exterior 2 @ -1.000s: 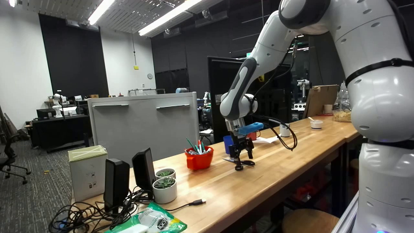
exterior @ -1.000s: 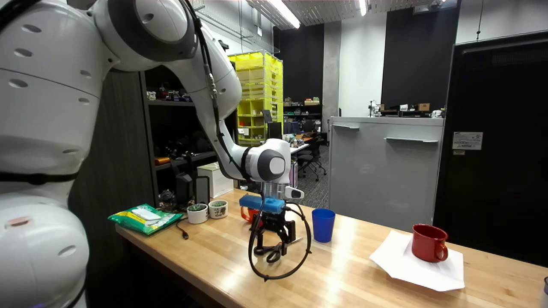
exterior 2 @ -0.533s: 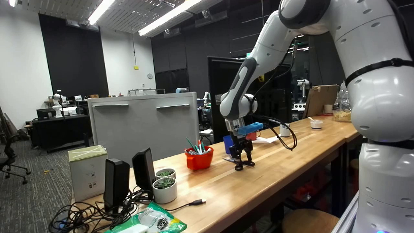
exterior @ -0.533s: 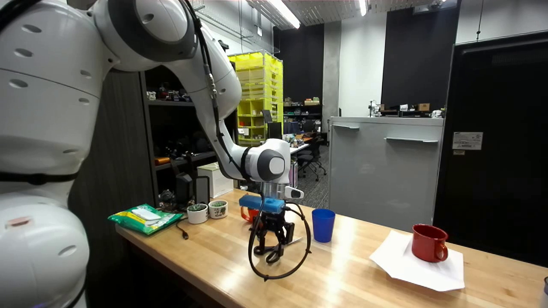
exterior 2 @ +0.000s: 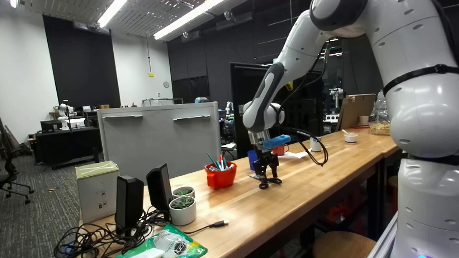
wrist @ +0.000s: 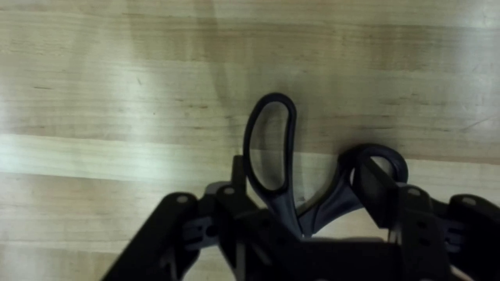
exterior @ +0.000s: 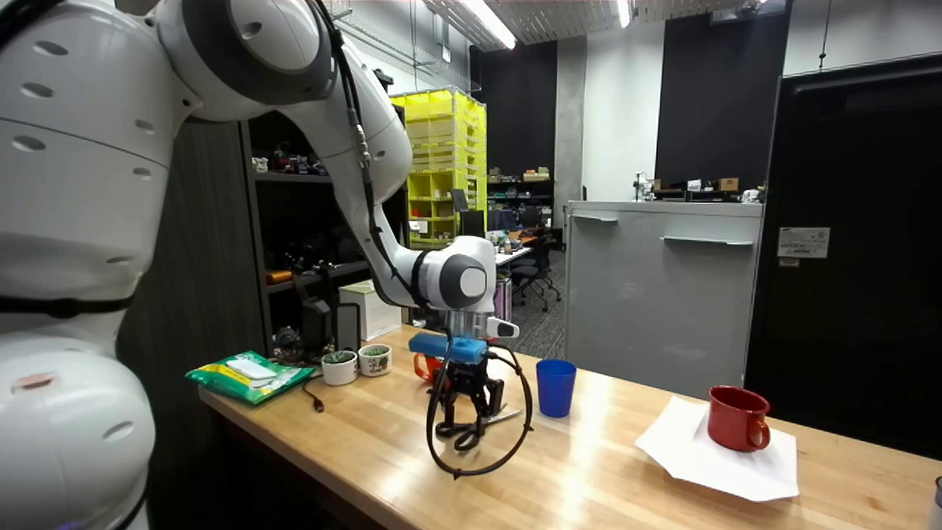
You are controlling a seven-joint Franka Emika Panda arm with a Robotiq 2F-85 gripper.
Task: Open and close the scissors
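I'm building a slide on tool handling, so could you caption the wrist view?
Open gripper at the spread black handles of the scissors, over a wooden tabletop.

In the wrist view, the gripper (wrist: pixel 302 175) likely hides the blades of the scissors (wrist: pixel 287 207).

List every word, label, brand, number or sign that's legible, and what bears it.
Nothing reads clearly.
White label on black panel: too small.
Green bag: print too blurred.
Plant pots: markings too small.
White box: print too small.
Wall clock: too small.
Scissors: no lettering visible.
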